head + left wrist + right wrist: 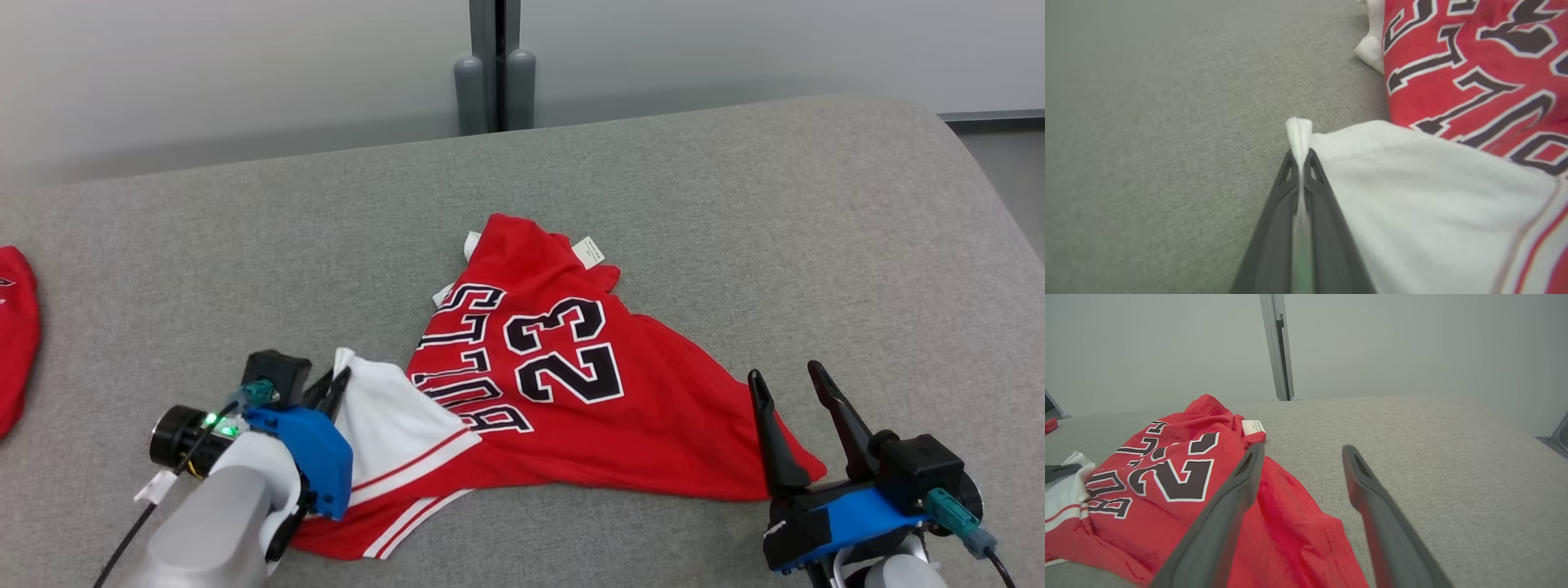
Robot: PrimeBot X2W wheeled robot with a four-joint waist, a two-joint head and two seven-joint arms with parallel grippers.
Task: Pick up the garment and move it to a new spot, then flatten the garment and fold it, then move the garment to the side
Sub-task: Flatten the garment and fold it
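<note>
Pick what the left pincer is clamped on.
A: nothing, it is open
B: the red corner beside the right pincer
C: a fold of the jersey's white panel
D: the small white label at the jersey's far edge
C: in the left wrist view the left pincer is shut, with a white fold of the jersey pinched between its fingers.
</note>
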